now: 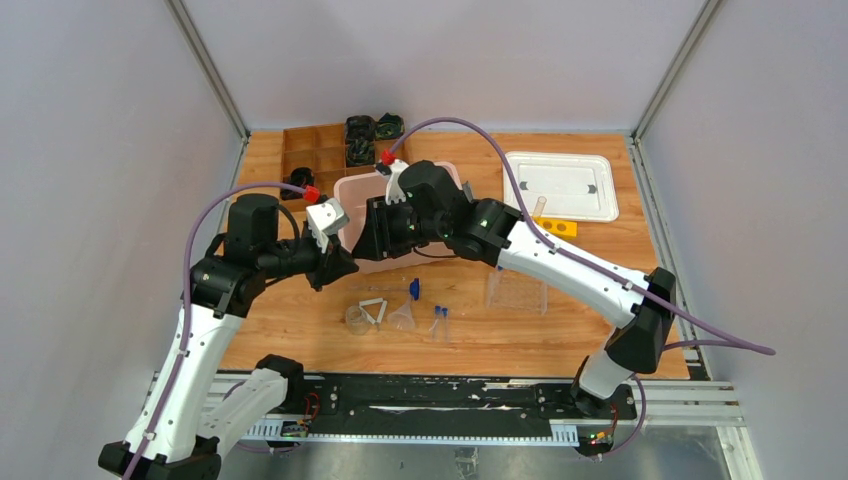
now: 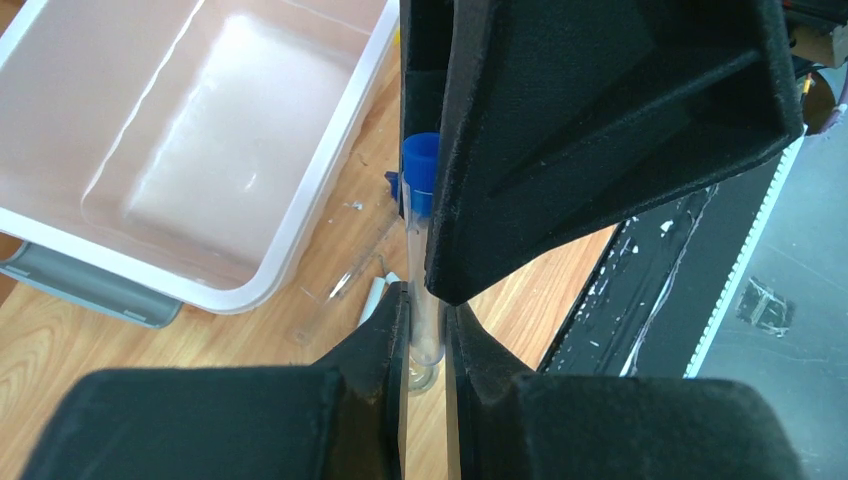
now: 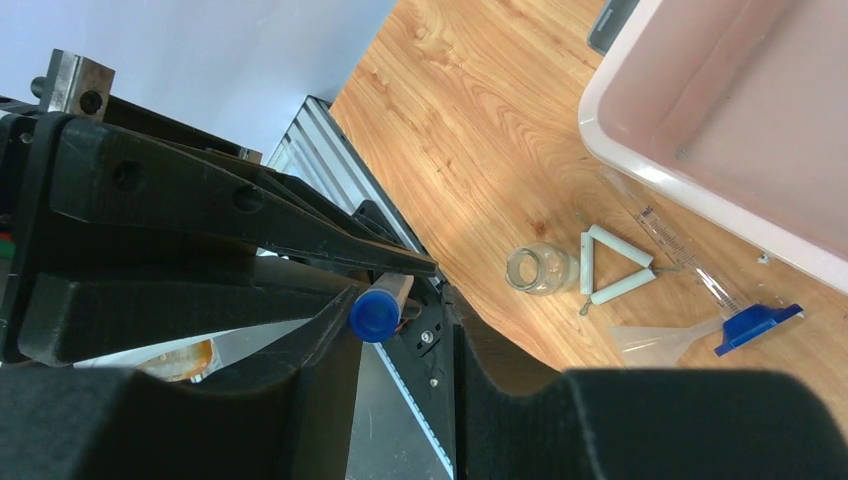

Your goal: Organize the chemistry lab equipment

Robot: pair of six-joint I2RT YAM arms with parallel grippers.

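The left gripper [image 2: 425, 325] is clamping one blue-capped tube [image 2: 421, 190] by its lower end, holding it above the table beside the pink bin [image 2: 300, 215]. The right gripper [image 3: 402, 305] is waiting, jaws apart, around the cap. Progress is judged early: the beaker [image 1: 357, 318], wire triangle [image 1: 374, 309], funnel [image 1: 402, 319], blue-tipped rod [image 1: 414, 289] and spare tubes [image 1: 440, 318] are lying loose. The clear tray [image 1: 517, 291] is sitting empty; whether the yellow rack [image 1: 556, 228] is filled cannot be told.

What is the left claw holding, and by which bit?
The left gripper pinches a blue-capped clear tube near its rounded bottom end, with the blue cap end pointing away from it.
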